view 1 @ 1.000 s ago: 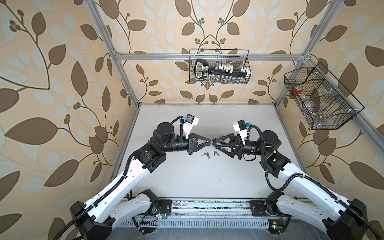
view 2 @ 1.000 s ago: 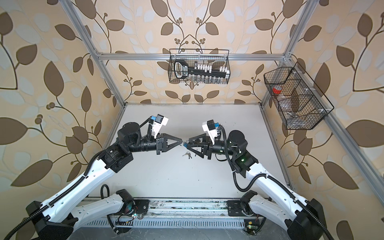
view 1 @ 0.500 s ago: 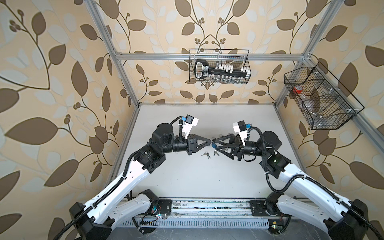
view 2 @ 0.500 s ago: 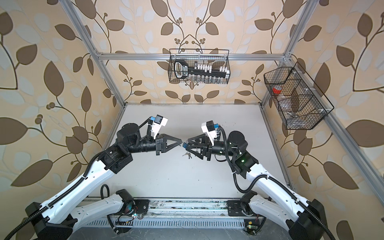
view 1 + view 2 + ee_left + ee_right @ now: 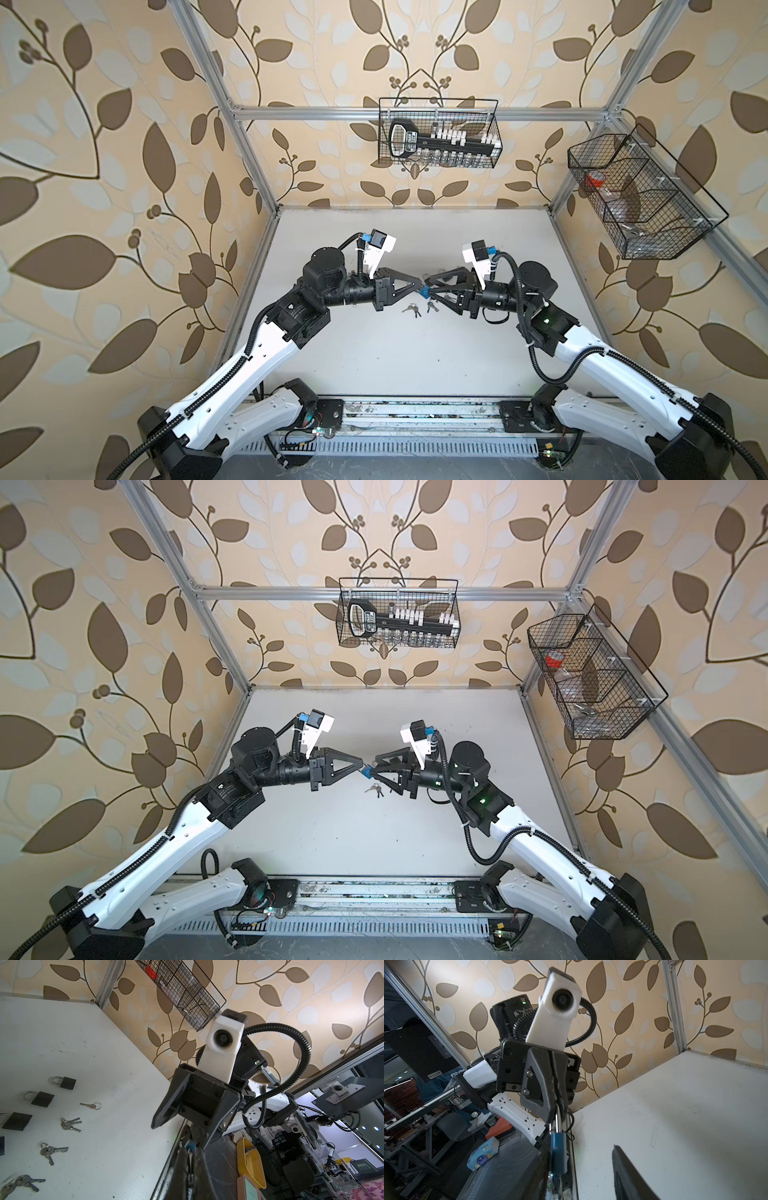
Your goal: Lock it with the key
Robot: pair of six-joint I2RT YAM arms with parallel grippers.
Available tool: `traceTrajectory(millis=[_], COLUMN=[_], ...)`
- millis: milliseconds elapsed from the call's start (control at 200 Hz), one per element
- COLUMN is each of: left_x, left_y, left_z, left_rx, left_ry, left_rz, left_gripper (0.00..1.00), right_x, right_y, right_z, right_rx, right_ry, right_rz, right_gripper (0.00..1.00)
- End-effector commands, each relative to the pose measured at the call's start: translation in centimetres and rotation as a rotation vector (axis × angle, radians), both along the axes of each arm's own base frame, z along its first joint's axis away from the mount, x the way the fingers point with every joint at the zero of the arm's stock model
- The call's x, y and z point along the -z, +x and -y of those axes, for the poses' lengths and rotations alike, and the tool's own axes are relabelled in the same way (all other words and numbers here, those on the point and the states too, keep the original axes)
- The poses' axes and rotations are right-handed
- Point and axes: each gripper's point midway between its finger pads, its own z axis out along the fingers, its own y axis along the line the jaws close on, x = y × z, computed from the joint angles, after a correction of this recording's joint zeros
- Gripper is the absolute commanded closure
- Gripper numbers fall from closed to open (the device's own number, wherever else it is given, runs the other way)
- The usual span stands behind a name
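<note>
The blue padlock (image 5: 558,1151) is hanging in the air above the middle of the worktop (image 5: 395,365), between my two grippers. My left gripper (image 5: 556,1109) is clenching its silver shackle (image 5: 558,1121). Only the right wrist view is showing that pinch clearly.

In both top views the blue padlock (image 5: 424,294) is appearing as just a small blue patch at the tip of my left gripper (image 5: 420,286). Its long axis is running along the line between the grippers, with the shackle pointing at my left gripper and the body pointing at my right gripper (image 5: 427,286).

My right gripper is standing released, jaws apart. One finger (image 5: 529,1178) is sitting just beside the blue body and the other finger (image 5: 629,1178) is staying well apart from it. I cannot tell whether the body is touching the near finger.

The left wrist view is showing what the top views are not: black padlocks (image 5: 64,1083) and a single key (image 5: 91,1105) lying on the worktop beside the key bunches (image 5: 69,1124). In a top view only two key bunches (image 5: 411,309) are showing, below the gripper tips.

The keyhole end of the body is blurring out. Something thin and pale is showing below it, and I cannot make out what it is.
</note>
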Motion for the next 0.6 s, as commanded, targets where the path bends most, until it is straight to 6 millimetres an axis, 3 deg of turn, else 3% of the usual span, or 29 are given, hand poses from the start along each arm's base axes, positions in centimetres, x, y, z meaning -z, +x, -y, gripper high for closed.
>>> traceTrajectory(millis=[0,390,595], left_x=[-2.0,-2.1,-2.2], left_y=[-0.9,-0.8,-0.8], left_z=[-0.1,-0.2,-0.1], left_rx=[0.035,0.027,0.028], left_ry=[-0.058,-0.069,-0.068], left_rz=[0.058,0.051,0.049], left_gripper=[1.0,1.0,1.0], right_x=[-0.8,-2.9,-2.5], right_y=[-0.4,-1.5,-1.6], right_z=[-0.2,0.4,-0.4], right_rx=[-0.015,-0.027,-0.07], right_ry=[-0.004,0.062,0.047], right_rz=[0.031,0.126,0.11], right_gripper=[0.51,0.51,0.58])
